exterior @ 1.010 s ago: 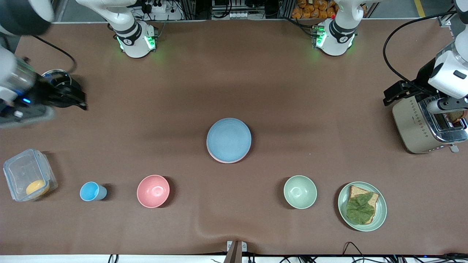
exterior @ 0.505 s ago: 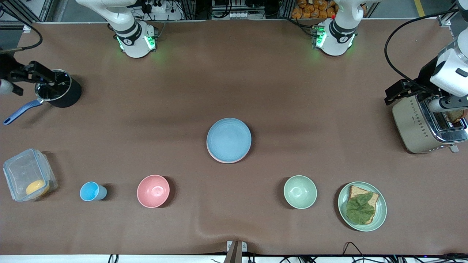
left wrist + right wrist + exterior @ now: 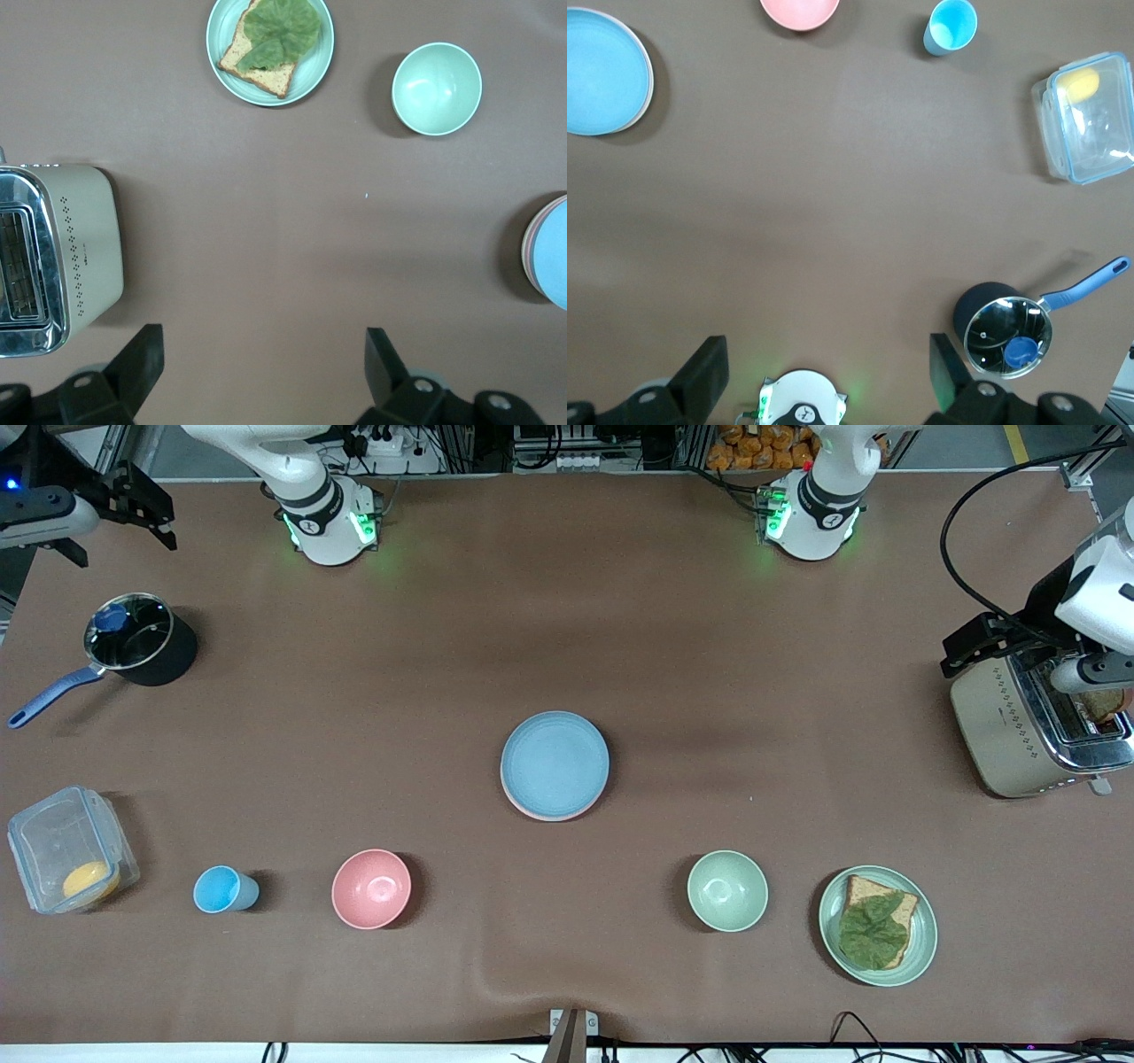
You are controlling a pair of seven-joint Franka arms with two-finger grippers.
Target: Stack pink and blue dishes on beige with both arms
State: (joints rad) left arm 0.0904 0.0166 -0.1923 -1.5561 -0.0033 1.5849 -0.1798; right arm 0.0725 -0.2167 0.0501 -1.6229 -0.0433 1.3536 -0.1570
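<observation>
Since a second ago the right gripper (image 3: 133,505) has swung away from the black saucepan (image 3: 142,640) and up toward the table's corner at the right arm's end, uncovering the pan and its blue handle; its fingers (image 3: 704,372) stand wide apart, holding nothing. At the other end the left gripper (image 3: 997,638) has drifted only slightly and hangs over the toaster (image 3: 1032,731), fingers (image 3: 142,359) likewise spread and empty.

Mid-table, the blue plate (image 3: 555,763) lies on the pink plate (image 3: 540,813), of which only a thin crescent shows at the edge nearer the front camera. The right wrist view shows a pale rim (image 3: 648,84) beneath, likely the beige plate, though that is not certain. Judging by this, the stack looks finished and both arms have pulled back.
</observation>
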